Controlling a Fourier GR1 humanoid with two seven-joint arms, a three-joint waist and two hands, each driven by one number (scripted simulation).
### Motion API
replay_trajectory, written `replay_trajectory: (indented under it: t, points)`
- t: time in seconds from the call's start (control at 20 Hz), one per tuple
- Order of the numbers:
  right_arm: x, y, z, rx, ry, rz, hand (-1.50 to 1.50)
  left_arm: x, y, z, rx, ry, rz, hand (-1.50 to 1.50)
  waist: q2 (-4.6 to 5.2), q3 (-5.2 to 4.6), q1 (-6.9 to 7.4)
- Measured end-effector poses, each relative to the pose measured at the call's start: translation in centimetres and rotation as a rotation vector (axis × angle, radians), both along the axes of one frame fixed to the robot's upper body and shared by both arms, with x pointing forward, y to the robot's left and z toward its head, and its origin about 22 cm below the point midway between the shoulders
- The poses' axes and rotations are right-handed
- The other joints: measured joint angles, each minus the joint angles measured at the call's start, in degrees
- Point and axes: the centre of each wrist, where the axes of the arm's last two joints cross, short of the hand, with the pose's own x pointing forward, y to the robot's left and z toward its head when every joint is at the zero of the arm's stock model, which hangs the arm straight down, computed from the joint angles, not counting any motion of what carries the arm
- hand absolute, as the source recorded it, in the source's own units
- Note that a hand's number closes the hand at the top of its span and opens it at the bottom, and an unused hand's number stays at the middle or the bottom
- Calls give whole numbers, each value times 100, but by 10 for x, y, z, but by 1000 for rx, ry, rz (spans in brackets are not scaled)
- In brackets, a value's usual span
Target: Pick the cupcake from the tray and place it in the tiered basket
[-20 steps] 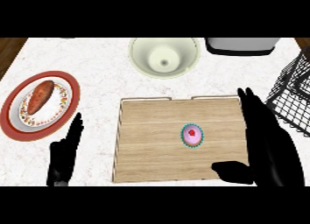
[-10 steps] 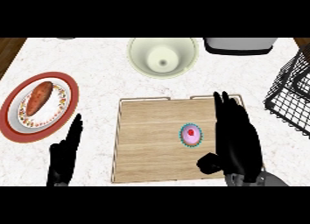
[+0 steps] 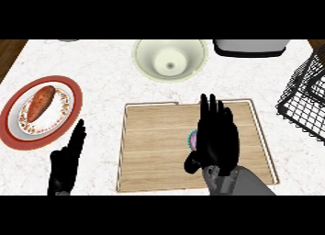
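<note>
The cupcake [image 3: 192,138] stands on the wooden tray [image 3: 152,147], and only a sliver of its teal and pink edge shows. My right hand [image 3: 216,137] hovers flat over it with fingers straight, covering nearly all of it. Whether the hand touches it cannot be told. The black wire tiered basket [image 3: 313,104] stands at the right edge of the counter. My left hand [image 3: 67,160] rests open at the lower left, fingers up, left of the tray.
A red-rimmed plate [image 3: 40,109] with a sweet potato lies at the left. A cream bowl [image 3: 170,59] stands behind the tray. A grey appliance [image 3: 250,47] sits at the back right.
My right hand has swung left from the tray's right side to over the cupcake, which is now almost hidden. The left hand has not moved.
</note>
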Motion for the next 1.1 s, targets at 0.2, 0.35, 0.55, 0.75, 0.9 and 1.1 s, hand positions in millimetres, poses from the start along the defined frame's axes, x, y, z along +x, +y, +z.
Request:
replay_trajectory:
  t: [0.2, 0.35, 0.55, 0.75, 0.9, 1.1]
  points:
    - [7, 4, -9, -19, 66, -19, -150, 0, -1, 0, -6, 2, 1, 0, -3, 3, -33]
    - [13, 5, -11, -23, 104, -33, -150, -1, -1, -1, -9, -4, 0, 0, -4, 4, -25]
    - [18, 4, -15, -31, 145, -44, -150, 1, -1, 0, -13, -1, 8, 0, -2, 3, -21]
    - [21, 3, -19, -43, 173, -49, -150, 0, -2, 0, -10, -1, 7, 0, -5, 8, -16]
    - [25, 1, -21, -48, 197, -55, -150, 1, -3, 0, -11, 0, 8, 0, -3, 9, -12]
    - [29, -2, -24, -42, 236, -64, -150, 2, -6, 1, -10, 5, 8, 0, 2, 7, -6]
